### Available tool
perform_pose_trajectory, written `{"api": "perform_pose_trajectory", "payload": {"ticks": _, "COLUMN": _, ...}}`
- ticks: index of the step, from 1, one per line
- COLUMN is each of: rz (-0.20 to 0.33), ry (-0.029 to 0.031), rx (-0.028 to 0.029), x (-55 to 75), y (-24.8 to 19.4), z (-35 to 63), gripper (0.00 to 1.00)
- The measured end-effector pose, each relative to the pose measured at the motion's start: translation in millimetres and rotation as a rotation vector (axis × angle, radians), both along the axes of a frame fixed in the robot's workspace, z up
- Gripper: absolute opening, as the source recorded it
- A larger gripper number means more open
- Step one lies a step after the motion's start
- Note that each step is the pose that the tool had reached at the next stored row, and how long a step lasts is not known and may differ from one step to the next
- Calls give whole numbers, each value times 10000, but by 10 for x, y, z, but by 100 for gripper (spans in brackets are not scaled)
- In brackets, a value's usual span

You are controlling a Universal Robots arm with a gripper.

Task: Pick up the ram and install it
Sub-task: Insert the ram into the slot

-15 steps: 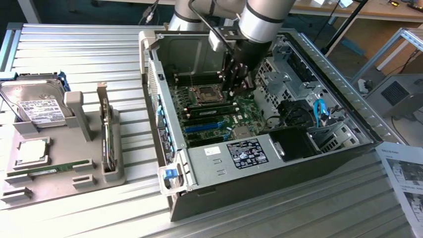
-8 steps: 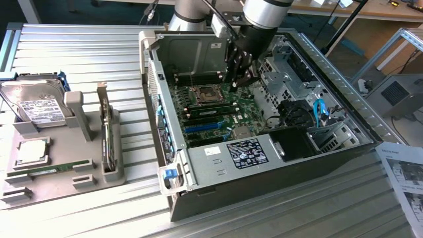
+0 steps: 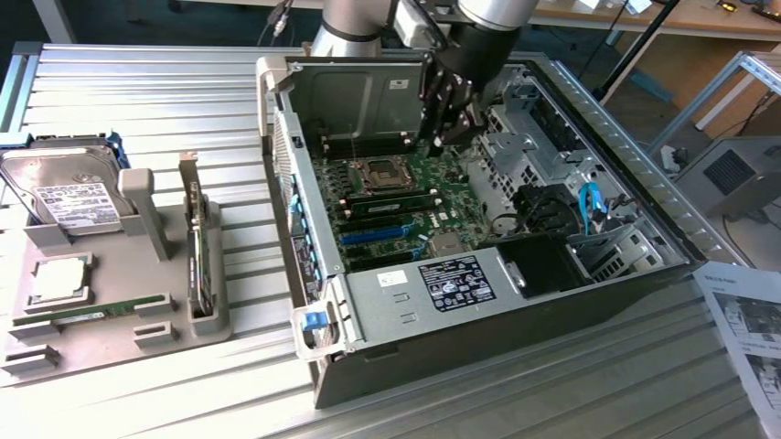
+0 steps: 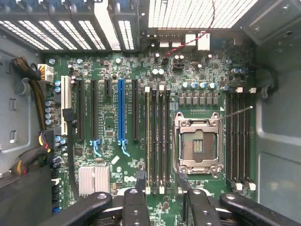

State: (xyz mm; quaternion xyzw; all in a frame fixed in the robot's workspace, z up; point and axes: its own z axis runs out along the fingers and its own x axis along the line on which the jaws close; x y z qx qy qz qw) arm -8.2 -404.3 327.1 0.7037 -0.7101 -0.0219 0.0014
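Note:
A ram, a narrow green stick with dark chips, lies along the black memory slots of the motherboard inside the open computer case. In the wrist view a thin pale edge stands in the outermost of these slots, beside the empty processor socket. Another green ram stick lies in the grey holder tray at the exterior view's left. My gripper hangs open above the motherboard near the socket, holding nothing and touching nothing.
The tray also carries a hard drive, a square silver processor and an upright card with a metal bracket. The case walls, drive cage and cables surround the board. Printed sheets lie at the exterior view's right.

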Motion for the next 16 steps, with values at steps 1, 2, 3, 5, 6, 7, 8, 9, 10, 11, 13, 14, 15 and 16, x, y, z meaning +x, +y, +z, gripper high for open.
{"api": "perform_pose_trajectory", "payload": {"ticks": 1, "rz": 0, "ry": -2, "rx": 1, "x": 0, "y": 1, "z": 18, "gripper": 38}}
{"api": "perform_pose_trajectory", "payload": {"ticks": 2, "rz": -1, "ry": -5, "rx": 1, "x": 0, "y": 3, "z": 38, "gripper": 38}}
{"api": "perform_pose_trajectory", "payload": {"ticks": 3, "rz": -1, "ry": -9, "rx": 2, "x": 0, "y": 5, "z": 56, "gripper": 38}}
{"api": "perform_pose_trajectory", "payload": {"ticks": 5, "rz": -1, "ry": -17, "rx": 1, "x": 0, "y": 9, "z": 91, "gripper": 38}}
{"api": "perform_pose_trajectory", "payload": {"ticks": 6, "rz": 0, "ry": -21, "rx": 1, "x": 0, "y": 11, "z": 113, "gripper": 38}}
{"api": "perform_pose_trajectory", "payload": {"ticks": 7, "rz": 0, "ry": -25, "rx": 1, "x": 0, "y": 13, "z": 133, "gripper": 38}}
{"api": "perform_pose_trajectory", "payload": {"ticks": 8, "rz": 0, "ry": -28, "rx": 1, "x": 0, "y": 15, "z": 151, "gripper": 38}}
{"api": "perform_pose_trajectory", "payload": {"ticks": 9, "rz": 0, "ry": -31, "rx": 1, "x": 0, "y": 17, "z": 170, "gripper": 38}}
{"api": "perform_pose_trajectory", "payload": {"ticks": 10, "rz": -1, "ry": -34, "rx": 2, "x": 0, "y": 20, "z": 190, "gripper": 38}}
{"api": "perform_pose_trajectory", "payload": {"ticks": 11, "rz": 0, "ry": -36, "rx": 1, "x": 0, "y": 22, "z": 207, "gripper": 38}}
{"api": "perform_pose_trajectory", "payload": {"ticks": 13, "rz": -1, "ry": -41, "rx": 1, "x": 0, "y": 27, "z": 254, "gripper": 38}}
{"api": "perform_pose_trajectory", "payload": {"ticks": 14, "rz": -1, "ry": -42, "rx": 1, "x": 0, "y": 29, "z": 273, "gripper": 38}}
{"api": "perform_pose_trajectory", "payload": {"ticks": 15, "rz": -1, "ry": -44, "rx": 1, "x": 0, "y": 30, "z": 289, "gripper": 38}}
{"api": "perform_pose_trajectory", "payload": {"ticks": 16, "rz": -1, "ry": -46, "rx": 1, "x": 0, "y": 32, "z": 307, "gripper": 38}}
